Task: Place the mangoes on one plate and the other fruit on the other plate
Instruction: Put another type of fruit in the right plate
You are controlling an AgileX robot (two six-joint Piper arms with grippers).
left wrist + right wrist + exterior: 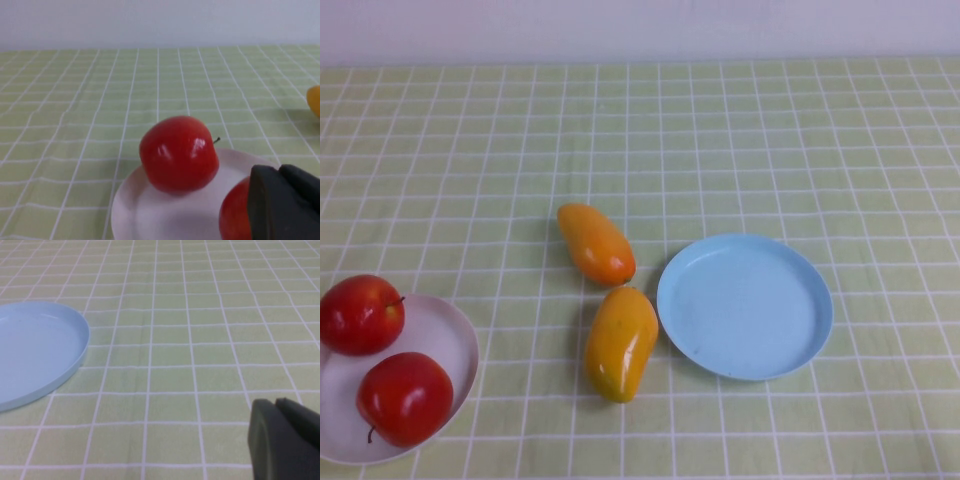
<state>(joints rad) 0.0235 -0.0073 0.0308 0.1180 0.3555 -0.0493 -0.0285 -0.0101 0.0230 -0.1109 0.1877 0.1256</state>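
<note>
I find both red apples [360,314] on the white plate [455,345], both mangoes [619,342] on the worktop beside the empty blue plate [745,305] — left pincer [280,200] and right pincer [280,437] closed, empty, only the right parked — next, grasp a mango.

I count two mangoes [595,243] [619,342], two apples [360,314] [405,398], one blue plate [745,306], and one white plate [445,345].

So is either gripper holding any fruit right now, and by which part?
No, nothing is held. The left gripper is shut and empty near the white plate; the right gripper is shut and empty beside the blue plate.
</note>
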